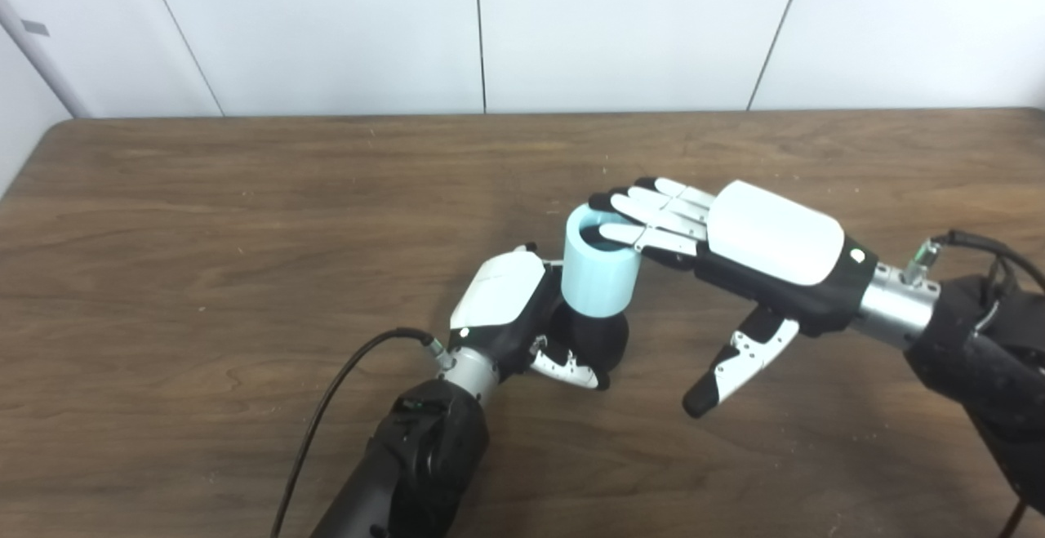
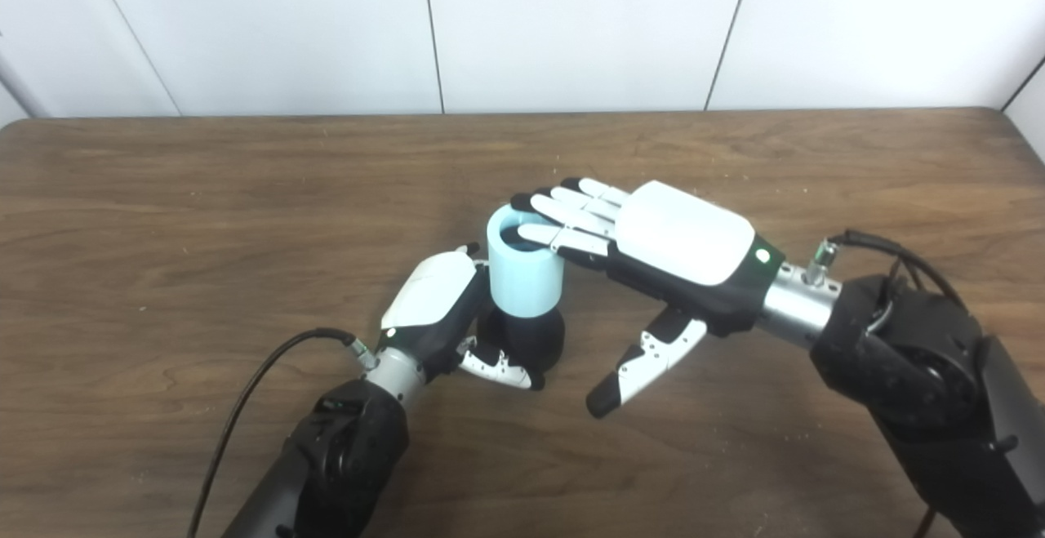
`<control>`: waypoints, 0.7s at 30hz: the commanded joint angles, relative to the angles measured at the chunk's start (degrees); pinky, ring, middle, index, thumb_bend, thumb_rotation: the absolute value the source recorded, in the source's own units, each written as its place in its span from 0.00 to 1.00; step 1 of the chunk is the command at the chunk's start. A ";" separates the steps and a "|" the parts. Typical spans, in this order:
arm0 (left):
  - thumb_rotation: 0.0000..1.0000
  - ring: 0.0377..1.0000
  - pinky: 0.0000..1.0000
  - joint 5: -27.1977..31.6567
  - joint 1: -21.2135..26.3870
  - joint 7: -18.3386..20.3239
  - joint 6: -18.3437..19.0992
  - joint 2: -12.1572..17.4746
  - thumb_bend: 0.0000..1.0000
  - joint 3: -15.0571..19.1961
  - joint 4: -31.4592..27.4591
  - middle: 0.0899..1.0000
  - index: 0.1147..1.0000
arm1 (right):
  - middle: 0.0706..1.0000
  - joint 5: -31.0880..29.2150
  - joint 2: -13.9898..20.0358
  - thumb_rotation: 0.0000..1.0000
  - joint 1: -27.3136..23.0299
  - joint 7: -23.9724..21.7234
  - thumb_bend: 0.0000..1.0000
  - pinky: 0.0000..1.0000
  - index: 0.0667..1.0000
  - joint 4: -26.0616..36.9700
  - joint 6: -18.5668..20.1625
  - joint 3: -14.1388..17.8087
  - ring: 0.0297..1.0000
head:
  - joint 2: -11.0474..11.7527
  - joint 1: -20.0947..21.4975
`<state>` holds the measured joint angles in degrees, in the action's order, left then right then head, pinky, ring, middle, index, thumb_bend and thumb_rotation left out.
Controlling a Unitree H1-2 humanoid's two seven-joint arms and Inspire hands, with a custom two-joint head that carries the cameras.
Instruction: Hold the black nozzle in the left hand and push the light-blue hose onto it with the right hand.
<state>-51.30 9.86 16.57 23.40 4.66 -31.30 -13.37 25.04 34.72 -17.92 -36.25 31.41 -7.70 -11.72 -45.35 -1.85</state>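
Left hand (image 1: 510,309) sits low near the middle of the wooden counter (image 1: 204,220), fingers and thumb wrapped round the black nozzle (image 1: 600,338), clamped on its dark lower body. Nozzle stands roughly upright, tipped a little toward the left. Light-blue hose (image 1: 600,273), a short stubby sleeve, is already seated over the nozzle's upper part; open mouth faces up, dark interior visible inside the rim. How deep it has gone cannot be read, since the overlap is hidden inside the sleeve. Right hand (image 1: 759,252) comes in from the right, palm down, fingers (image 1: 653,215) straight, lying side by side flat across the far half of the hose's top rim; thumb hangs away below, touching nothing. So this hand grips nothing; it rests on the rim as a flat pusher, not a clamp. Key relation: hose's long axis runs near vertical, in line with the nozzle beneath, and the right fingers lie directly above that axis, on the top end. Judgement: the push is in its closing stretch, and any further press needs to go straight down along the axis. Contact sits off-centre toward the far rim, so a hard press could tilt the sleeve or rock the nozzle in the left hand's hold.
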 commanded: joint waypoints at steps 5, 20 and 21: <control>0.00 0.79 1.00 0.27 -2.00 4.20 1.78 1.14 0.52 -1.31 4.48 0.43 0.43 | 1.00 -2.81 -1.39 1.00 -5.55 0.88 0.64 1.00 0.94 1.68 1.83 1.67 1.00 | -0.17 -0.34; 0.00 0.83 1.00 0.66 -2.29 4.56 2.36 1.21 0.52 -0.91 3.93 0.48 0.41 | 0.98 -2.90 -3.75 1.00 -10.31 0.67 0.53 1.00 0.92 4.93 8.45 3.87 0.99 | -0.52 -0.38; 0.00 0.87 1.00 0.62 -2.25 4.54 2.37 1.16 0.52 -0.92 4.04 0.48 0.40 | 0.98 -2.75 -3.86 1.00 -9.98 0.64 0.53 1.00 0.92 5.20 8.53 3.65 0.99 | -0.52 -0.38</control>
<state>-50.92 9.92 16.56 23.42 4.65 -31.14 -13.23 22.19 30.77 -26.60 -36.52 34.83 0.64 -8.85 -45.79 -2.20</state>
